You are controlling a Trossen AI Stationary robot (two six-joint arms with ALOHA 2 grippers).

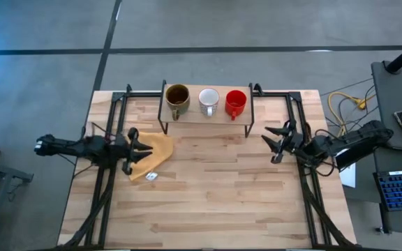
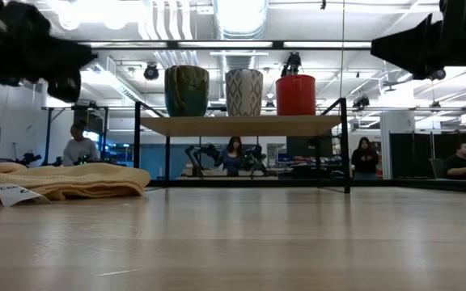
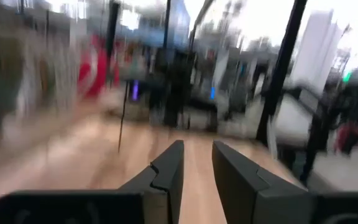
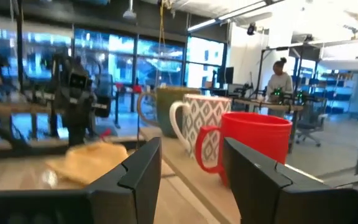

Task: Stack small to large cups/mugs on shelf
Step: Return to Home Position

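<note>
Both my grippers hung empty, fingers parted: left gripper [image 1: 144, 149] above the yellow cloth's [image 1: 158, 150] edge, right gripper [image 1: 273, 143] near the shelf's [image 1: 208, 117] right end. On the shelf stood the brown mug [image 1: 177, 98], white mug [image 1: 209, 100] and red mug [image 1: 235, 102] in a row.

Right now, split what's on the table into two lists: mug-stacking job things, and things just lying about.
Job: brown-olive mug, white mug, red mug, in a row on the shelf; left pincer and right pincer, both open, empty, over the tabletop.
Lying about: yellow cloth with a white tag, by the left pincer.
</note>
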